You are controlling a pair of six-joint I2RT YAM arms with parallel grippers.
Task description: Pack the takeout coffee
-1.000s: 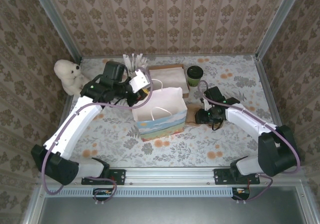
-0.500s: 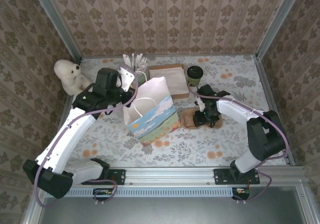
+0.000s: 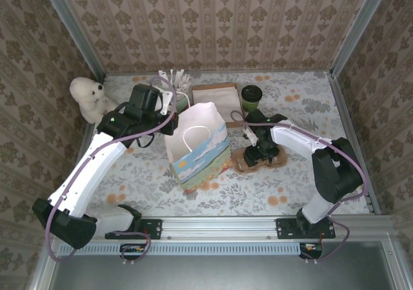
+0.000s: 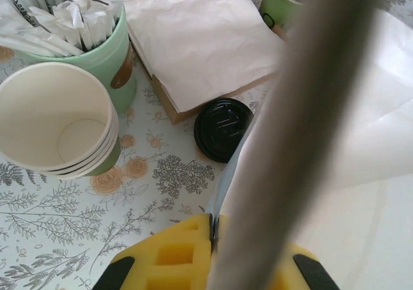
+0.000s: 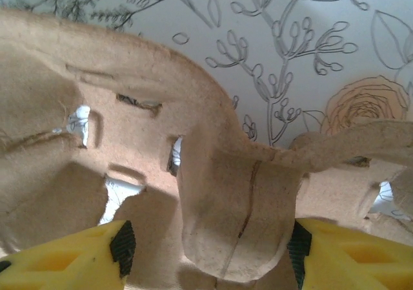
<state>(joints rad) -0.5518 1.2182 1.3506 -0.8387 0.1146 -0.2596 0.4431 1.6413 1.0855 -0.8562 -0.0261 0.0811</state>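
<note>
Holding the white paper bag with a seaside print (image 3: 197, 151) upright and agape, the left pincer (image 3: 169, 103) is pinched shut on the bag's upper rim. In the left wrist view the paper edge runs straight into the seam between its yellow fingers (image 4: 161, 261). That grip seems meant to keep the mouth wide for loading from the right.

The right pincer (image 3: 258, 149) is down on the brown moulded-pulp cup tray (image 3: 242, 164), which lies on the flower-patterned bench (image 3: 290, 193) just beside the bag. Its jaws stand apart, straddling the tray's raised centre ridge (image 5: 235, 219). One black pad (image 5: 122, 248) is clear of the pulp and the other sits at the ridge's flank, so nothing is gripped.

The takeout coffee, a small dark green paper cup with a black round lid (image 3: 251, 96), stands upright at the back of the bench. It is just right of the brown cardboard box of paper napkins (image 3: 216, 96), apart from both pincers and outside the bag.

Judging by this, the coffee has yet to be packed. The tray is likely being readied to carry it, and the bag could sag if the rim slips.
</note>
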